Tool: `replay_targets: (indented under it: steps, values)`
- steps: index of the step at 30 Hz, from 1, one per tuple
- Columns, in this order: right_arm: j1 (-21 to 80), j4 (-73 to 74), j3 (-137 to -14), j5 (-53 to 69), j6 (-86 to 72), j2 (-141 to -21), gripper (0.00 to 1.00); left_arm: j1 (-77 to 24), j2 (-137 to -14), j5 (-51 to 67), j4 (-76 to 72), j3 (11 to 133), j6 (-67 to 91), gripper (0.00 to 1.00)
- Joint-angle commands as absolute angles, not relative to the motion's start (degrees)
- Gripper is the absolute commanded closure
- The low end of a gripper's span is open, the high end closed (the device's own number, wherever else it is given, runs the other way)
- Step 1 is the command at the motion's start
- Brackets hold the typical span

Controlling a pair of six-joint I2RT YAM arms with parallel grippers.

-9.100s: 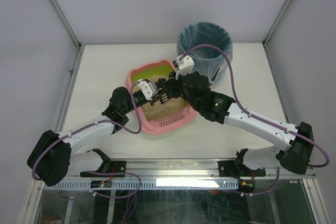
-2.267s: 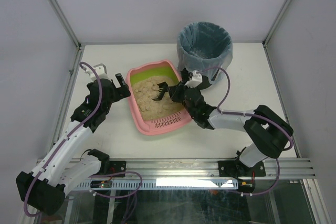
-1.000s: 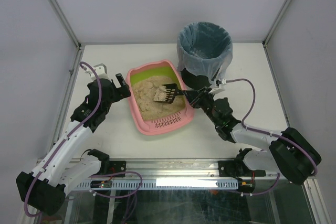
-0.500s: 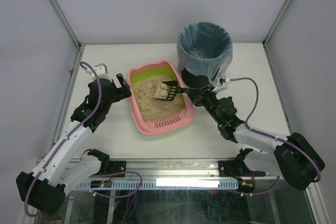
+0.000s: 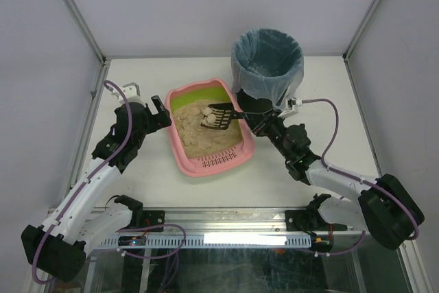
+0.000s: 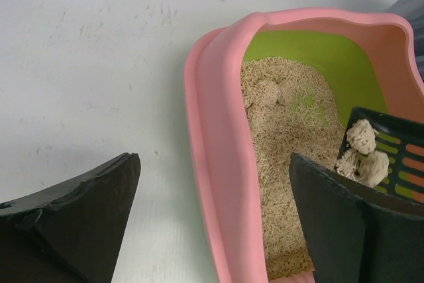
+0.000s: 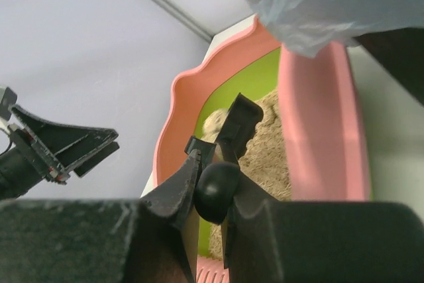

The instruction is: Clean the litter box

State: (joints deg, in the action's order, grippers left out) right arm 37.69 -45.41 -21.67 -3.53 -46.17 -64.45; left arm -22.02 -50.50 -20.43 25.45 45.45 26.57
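Top external: right gripper (image 5: 247,120) clamped on the scoop (image 5: 218,116), clumps (image 6: 371,164) aboard, over the litter box (image 5: 206,168); left gripper (image 5: 159,113) hangs wide apart just left.

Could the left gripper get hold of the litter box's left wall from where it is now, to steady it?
Probably yes. The left gripper is open right beside that wall of the litter box, with nothing between them; the scoop in the right gripper is over the litter, clear of it.

I see: white matte table (image 5: 322,87) under my left gripper (image 5: 162,110); pale grey walls (image 5: 206,5) beyond it; aluminium corner posts (image 5: 75,12); even, diffuse light
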Motion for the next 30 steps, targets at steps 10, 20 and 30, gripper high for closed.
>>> replay_targets:
  steps: [10,20,30]
  values:
    - [34.2,-56.8,-19.8,-1.6,-52.2,-65.3,1.0,-21.4,-50.6,-17.8,22.2,46.9,25.9,0.01]
    - [34.0,-53.9,-21.7,1.2,-51.1,-63.5,1.0,-21.3,-50.6,-17.4,22.1,46.3,26.1,0.01]
    - [36.5,-55.4,-23.5,4.0,-48.9,-66.5,1.0,-21.0,-51.0,-17.1,21.7,46.3,26.3,0.01]
